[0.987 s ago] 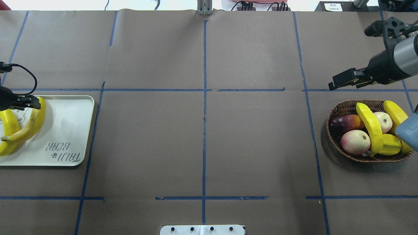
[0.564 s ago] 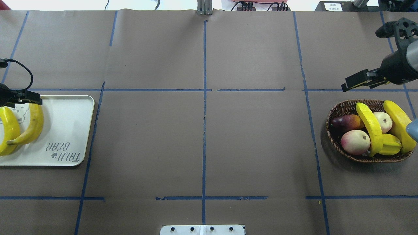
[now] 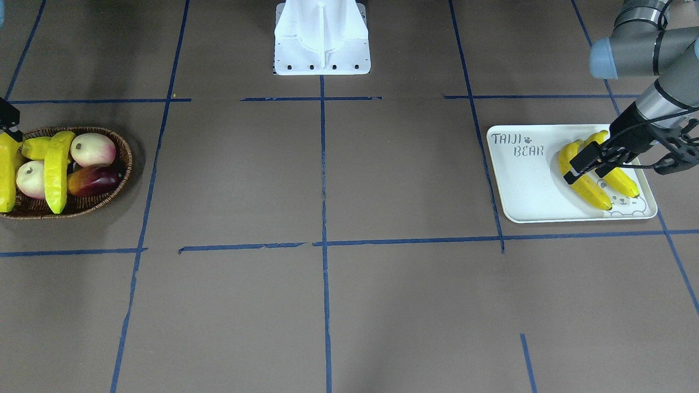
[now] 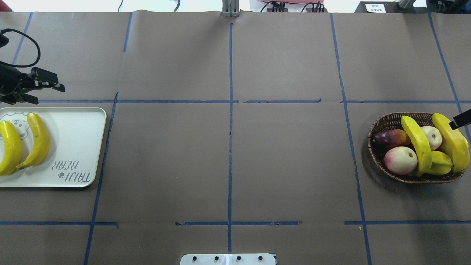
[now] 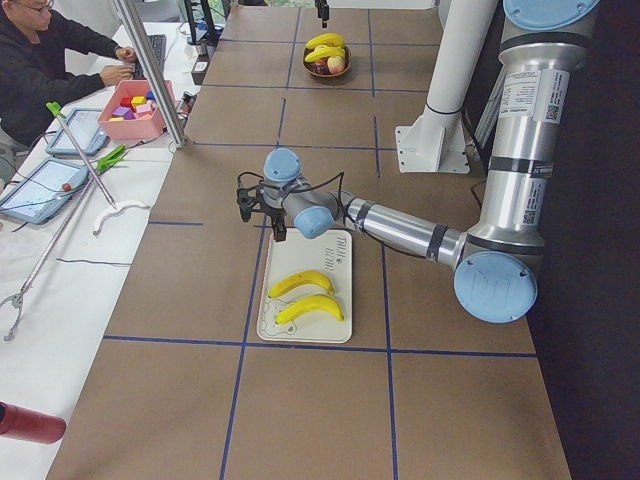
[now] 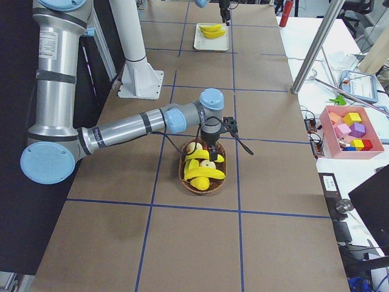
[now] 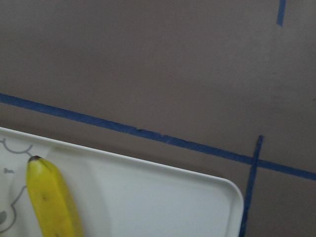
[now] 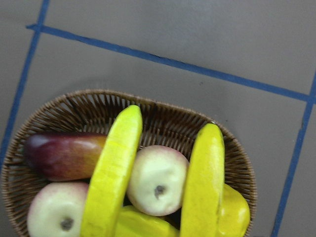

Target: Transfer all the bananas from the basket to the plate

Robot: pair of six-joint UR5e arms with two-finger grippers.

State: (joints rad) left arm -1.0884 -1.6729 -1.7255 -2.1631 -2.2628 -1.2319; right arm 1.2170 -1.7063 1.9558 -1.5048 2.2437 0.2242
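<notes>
Brown tabletop (image 4: 287,165); right hand (image 4: 460,120) (mostly cut off) over basket (image 4: 372,148)

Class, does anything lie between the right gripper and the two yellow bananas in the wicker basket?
Nothing visible does. Both long yellow bananas lie on top of the other fruit in the oval brown wicker basket, the right gripper over them.

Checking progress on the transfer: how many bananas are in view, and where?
4. Two bananas lie side by side on the plate; two more rest across the other fruit in the basket. More could be hidden under that fruit.
</notes>
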